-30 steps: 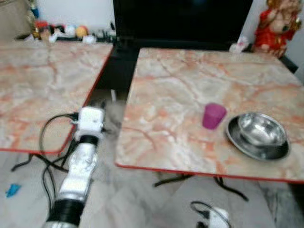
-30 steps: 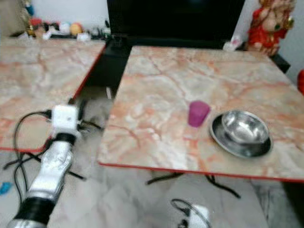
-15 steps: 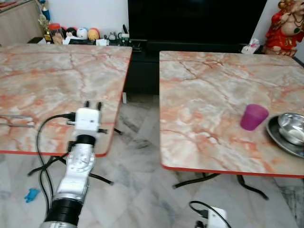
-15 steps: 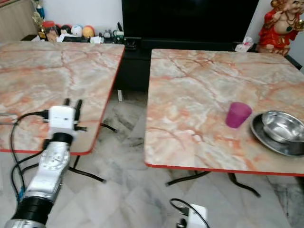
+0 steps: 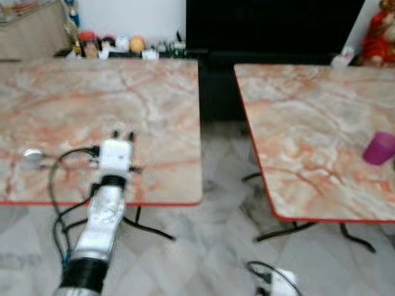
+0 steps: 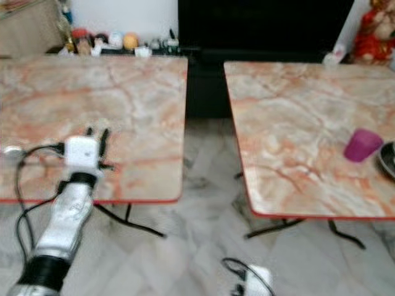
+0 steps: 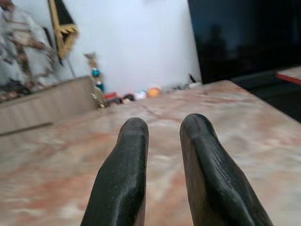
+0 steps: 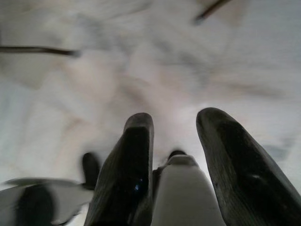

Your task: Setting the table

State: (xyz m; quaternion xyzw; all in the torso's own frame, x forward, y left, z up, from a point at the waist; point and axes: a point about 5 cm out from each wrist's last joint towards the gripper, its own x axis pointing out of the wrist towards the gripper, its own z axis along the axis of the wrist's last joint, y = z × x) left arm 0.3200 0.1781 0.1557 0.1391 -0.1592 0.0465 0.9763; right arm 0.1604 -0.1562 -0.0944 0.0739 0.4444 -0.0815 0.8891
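Tables of pink-veined marble stand side by side with a strip of tiled floor between them. On the right table a purple cup sits near the middle; in the right eye view the rim of a metal bowl shows just beside it at the picture's border. On the left table a small round metal object lies near the middle of the front edge, too blurred to identify.

The left gripper is raised over the front part of the left table, its silver arm and black cables trailing back over the front edge. In the left wrist view its two black fingers stand slightly apart with a narrow gap, nothing between them, touching nothing, pointing across the tabletop toward a shelf of small trinkets against the white wall.

The right gripper hangs low over the floor, fingers spread apart and empty.

Behind the tables sits a dark television.
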